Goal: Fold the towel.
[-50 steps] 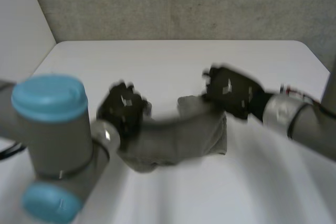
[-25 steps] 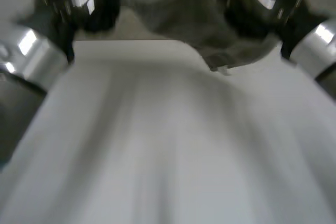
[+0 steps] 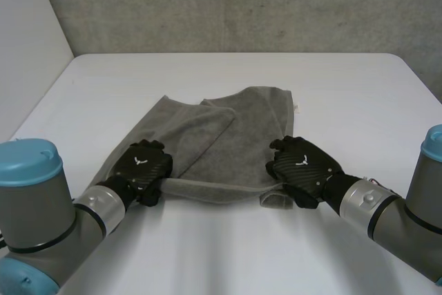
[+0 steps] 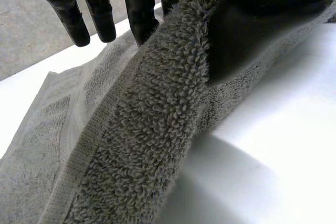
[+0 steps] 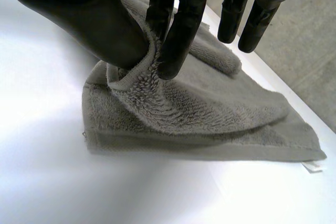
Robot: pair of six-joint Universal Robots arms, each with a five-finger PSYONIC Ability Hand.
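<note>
1. Grey towel [image 3: 228, 136] is lying mid-desk [image 3: 345, 94], with its left part doubled over itself.
2. Left hand [image 3: 143, 168] is gripping the towel's near-left edge, pinching the cloth between thumb and fingers [image 4: 139, 9].
3. Right hand [image 3: 302, 168] is holding the near-right corner, its fingers [image 5: 184, 30] clamping a raised fold against the thumb.
4. A white tag [image 3: 298, 108] is showing at the towel's far-right edge.

white table [image 3: 345, 94] with rounded corners, rough grey concrete wall [image 3: 242, 5] behind, paler wall panel [image 3: 24, 25] beside it
</note>
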